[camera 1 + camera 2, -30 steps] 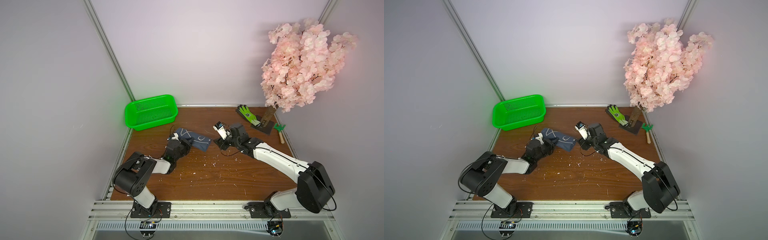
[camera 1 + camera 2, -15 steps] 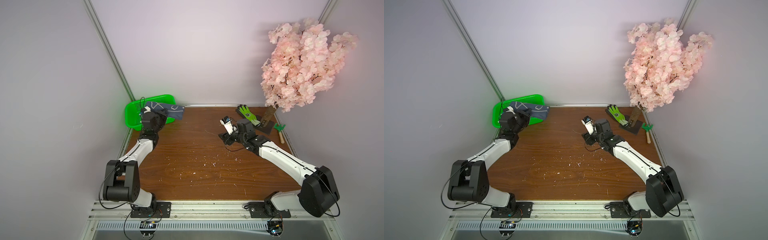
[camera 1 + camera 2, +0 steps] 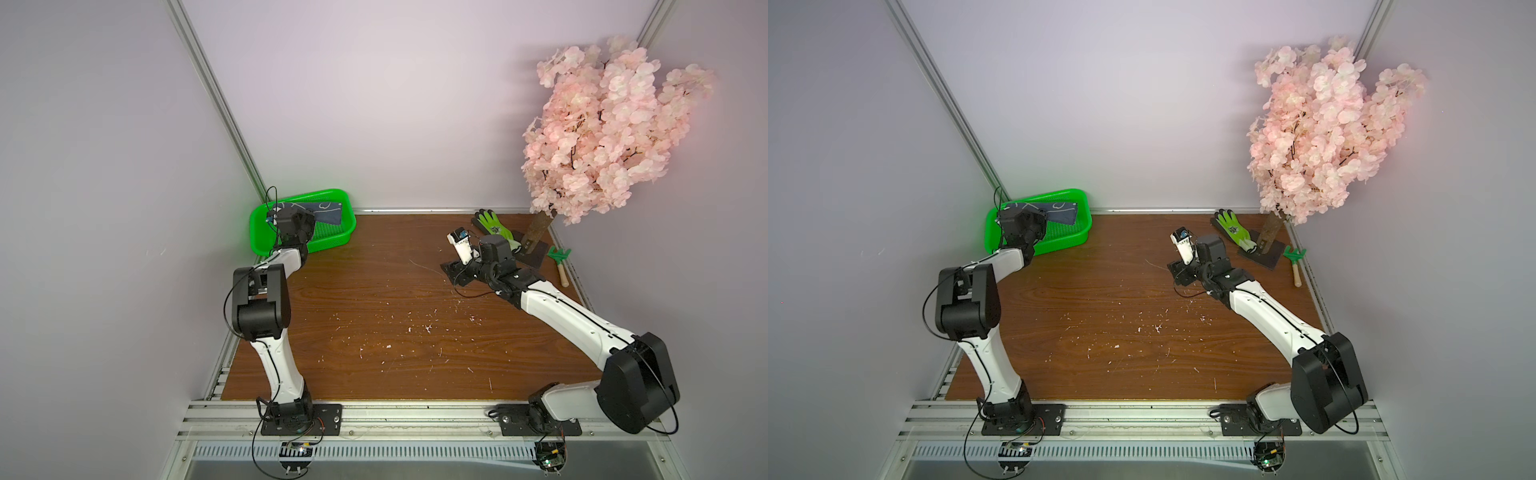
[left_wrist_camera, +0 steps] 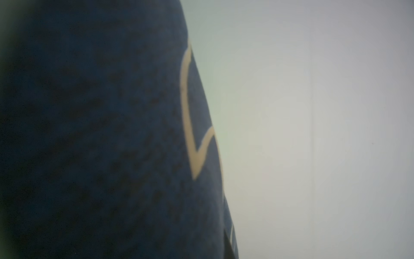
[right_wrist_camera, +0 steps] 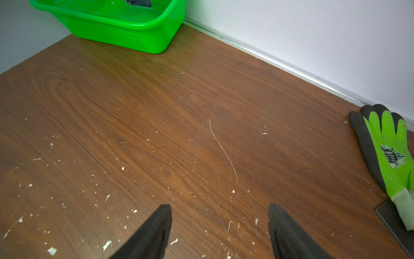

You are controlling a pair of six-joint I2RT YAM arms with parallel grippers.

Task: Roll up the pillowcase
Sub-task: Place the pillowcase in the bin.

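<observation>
In both top views the dark denim-blue pillowcase with white stitched outlines [image 3: 320, 209] [image 3: 1057, 211] sits as a narrow bundle at the back of the green perforated plastic basket [image 3: 330, 243]. Its long axis runs side to side along the rear wall. One end disappears under the left tool [image 3: 291, 224], and the other points toward the basket's far end. Whether the bundle rests on the basket floor I cannot tell. The right tool [image 3: 455, 272] hangs over the brown wooden tabletop [image 3: 374, 311], well apart from the basket.

The left half of the left wrist view is filled by blurred blue cloth [image 4: 100, 134]. The left tool is pressed together, apparently pinching that end.

In the right wrist view the right tool [image 5: 219, 224] is spread and empty.

The risk, as I judge it, is that the roll springs loose on release, or the cloth clings to a finger and drags out.
</observation>
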